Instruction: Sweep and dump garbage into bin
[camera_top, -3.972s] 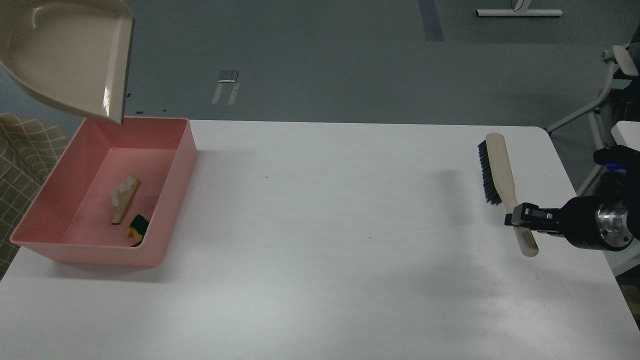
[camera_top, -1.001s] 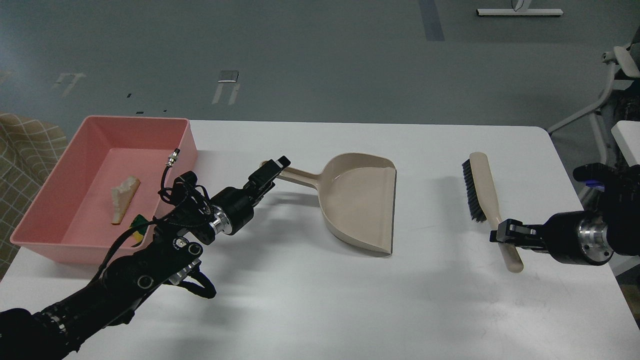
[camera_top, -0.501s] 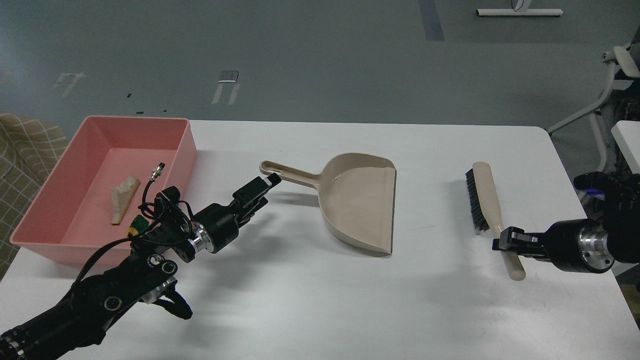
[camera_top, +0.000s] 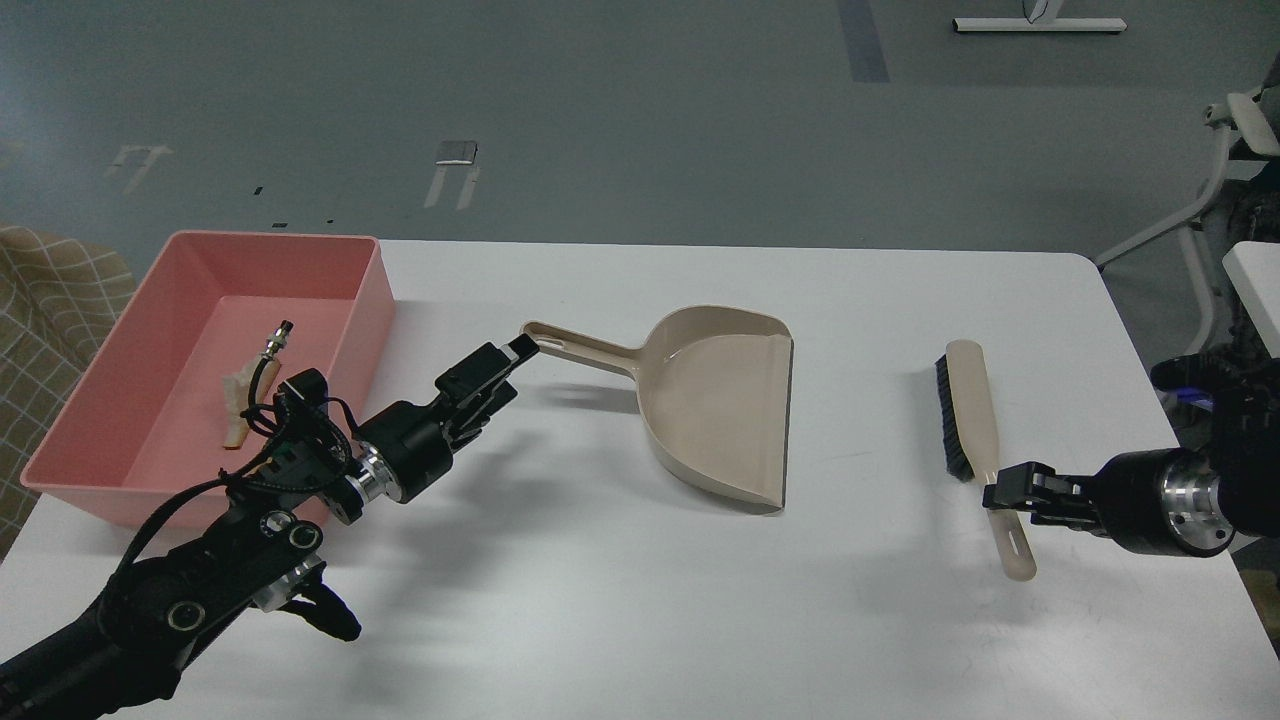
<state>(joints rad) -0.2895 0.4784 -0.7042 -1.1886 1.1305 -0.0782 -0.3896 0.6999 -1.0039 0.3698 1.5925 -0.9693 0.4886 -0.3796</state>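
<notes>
While the large shallow pink plastic bin (camera_top: 150, 350) sits at the left end of the white table (camera_top: 650, 600), it holds a whitish triangular bread-like slice (camera_top: 237, 400), partly hidden behind the left arm's cables; the sponge piece cannot be made out. Beside it, the beige long-handled dustpan (camera_top: 715, 400) lies flat with nothing inside. My left gripper (camera_top: 495, 365) sits just off the handle tip, fingers apart. My right gripper (camera_top: 1010, 492) is open at the black-bristled, beige-handled brush (camera_top: 972, 425).

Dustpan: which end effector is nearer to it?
Left. The left end effector sits just off the dustpan handle tip; the right end effector is far right, at the brush.
</notes>
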